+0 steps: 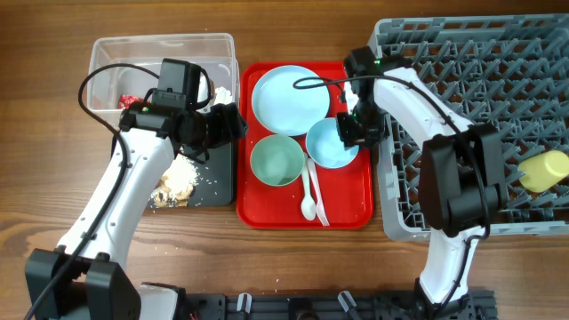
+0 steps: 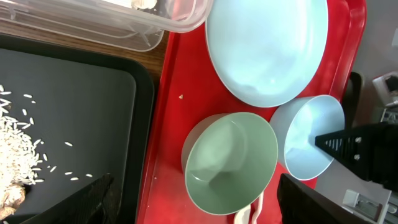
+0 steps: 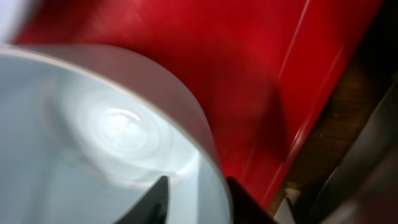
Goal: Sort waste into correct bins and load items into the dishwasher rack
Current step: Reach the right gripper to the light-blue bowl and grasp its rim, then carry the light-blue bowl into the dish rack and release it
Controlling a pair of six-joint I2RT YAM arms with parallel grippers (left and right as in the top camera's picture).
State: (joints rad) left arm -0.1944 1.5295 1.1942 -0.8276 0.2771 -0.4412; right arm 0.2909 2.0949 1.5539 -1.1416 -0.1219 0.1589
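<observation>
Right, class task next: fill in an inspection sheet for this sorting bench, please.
Surface: wooden table.
Job's things: plate, green bowl, blue bowl, spoon and fork on red tray; yellow cup in rack; wrapper in clear tub; scraps on black tray.
Clutter: nothing seen.
Grippers: left gripper open, empty; right gripper closing on blue bowl's rim.
Cables: black cable loops off each arm.
Surroundings: nothing seen.
</observation>
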